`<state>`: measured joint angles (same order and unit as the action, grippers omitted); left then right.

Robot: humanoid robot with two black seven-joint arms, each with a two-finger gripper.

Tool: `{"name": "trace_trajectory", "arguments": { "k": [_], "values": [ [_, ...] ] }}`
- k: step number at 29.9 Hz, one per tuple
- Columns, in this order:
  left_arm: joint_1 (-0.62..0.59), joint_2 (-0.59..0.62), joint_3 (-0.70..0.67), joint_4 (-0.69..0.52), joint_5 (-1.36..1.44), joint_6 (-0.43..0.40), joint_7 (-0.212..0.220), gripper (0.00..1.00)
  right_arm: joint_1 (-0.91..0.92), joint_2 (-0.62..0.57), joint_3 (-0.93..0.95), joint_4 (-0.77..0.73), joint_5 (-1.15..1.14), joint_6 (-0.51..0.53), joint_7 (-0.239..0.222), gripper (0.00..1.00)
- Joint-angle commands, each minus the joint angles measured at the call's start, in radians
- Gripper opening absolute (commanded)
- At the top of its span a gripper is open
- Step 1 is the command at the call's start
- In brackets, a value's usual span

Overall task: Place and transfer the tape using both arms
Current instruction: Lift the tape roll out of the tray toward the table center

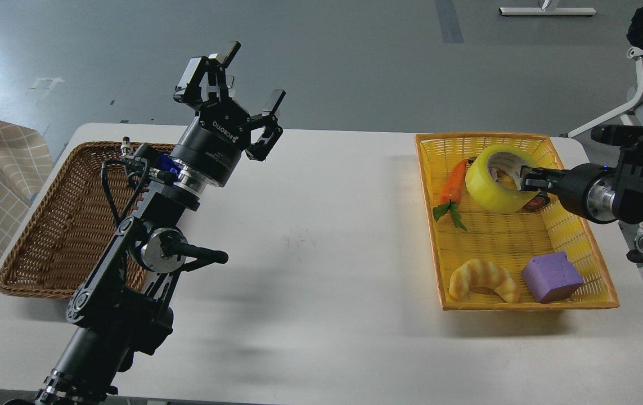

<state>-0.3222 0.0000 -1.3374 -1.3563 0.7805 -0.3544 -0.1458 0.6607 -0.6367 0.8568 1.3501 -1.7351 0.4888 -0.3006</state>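
Yellow tape (495,183) is being lifted out of the yellow basket (580,247) near the counter's far right corner, tipped up with its open core facing roughly toward me. A toy carrot (452,188) lies just beside it on the left; a croissant (484,279) and a purple block (552,277) are at the basket's near end.

My right tool (529,181) is reaching in from the right with a finger poked into the core and the roll's wall between the fingers. Looks clamped on the wall, though the outer finger is mostly hidden, so I'm judging that from the pose.

Left tool (237,90) is up above the counter near the far left, next to the brown basket (45,236), fingers wide apart, holding nothing.

Handling guess: the roll should be light and stiff, but the outer film is slick, so pinching through the wall beats squeezing the outside. For the handoff I'd have the left tool take the opposite side of the ring the same way. Watch for the roll swinging around a single pinch.
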Motion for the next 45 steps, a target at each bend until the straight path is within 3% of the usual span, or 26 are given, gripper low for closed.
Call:
{"name": "trace_trajectory", "arguments": {
  "k": [1, 16, 30, 36, 45],
  "values": [
    [-0.001, 0.000, 0.001, 0.000, 0.000, 0.000, 0.000, 0.98, 0.062, 0.012, 0.001, -0.003, 0.002, 0.000, 0.000, 0.07],
    [-0.005, 0.000, 0.000, 0.000, 0.000, 0.002, 0.002, 0.98, 0.263, 0.304, -0.068, -0.107, -0.007, 0.000, -0.002, 0.05],
    [-0.006, 0.000, -0.002, 0.002, 0.000, 0.002, 0.002, 0.98, 0.310, 0.566, -0.200, -0.226, -0.014, 0.000, -0.009, 0.04],
    [-0.008, 0.000, -0.005, 0.002, 0.000, 0.002, 0.002, 0.98, 0.304, 0.637, -0.318, -0.244, -0.015, 0.000, -0.015, 0.03],
    [-0.009, 0.000, -0.008, 0.000, 0.003, 0.003, 0.002, 0.98, 0.304, 0.637, -0.424, -0.285, -0.017, 0.000, -0.025, 0.03]
  ]
}}
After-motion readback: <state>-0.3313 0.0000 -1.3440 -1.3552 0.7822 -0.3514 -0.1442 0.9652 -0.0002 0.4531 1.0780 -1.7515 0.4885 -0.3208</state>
